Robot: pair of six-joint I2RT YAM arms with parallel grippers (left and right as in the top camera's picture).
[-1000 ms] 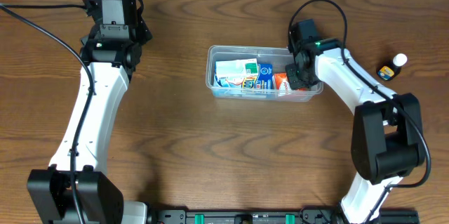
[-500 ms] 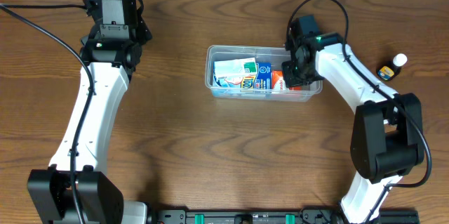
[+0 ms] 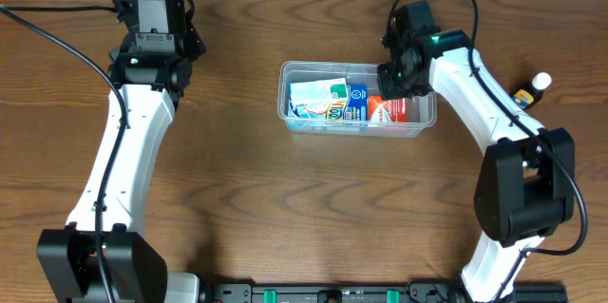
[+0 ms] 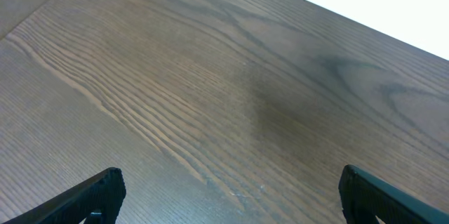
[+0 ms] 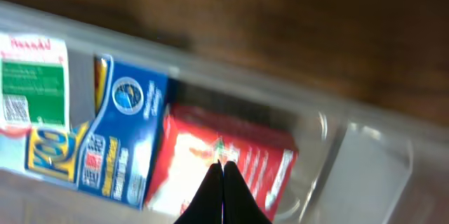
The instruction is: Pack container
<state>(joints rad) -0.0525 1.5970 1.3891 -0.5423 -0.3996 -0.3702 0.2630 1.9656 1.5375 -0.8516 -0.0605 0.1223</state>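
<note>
- Right gripper has backed off from over the container's right end toward its far rim; fingers pressed together, nothing held.
- That uncovers the red box, now lying flat in the right end beside the blue box and the white-green box. It looks placed, so packing is advancing.
- Left gripper is spread wide and empty over bare desk near the far-left corner.
- The container sits mid-desk, nearer the far edge and slightly right of centre.
- It is open side up, long axis running left-right, parallel to the far edge.
</note>
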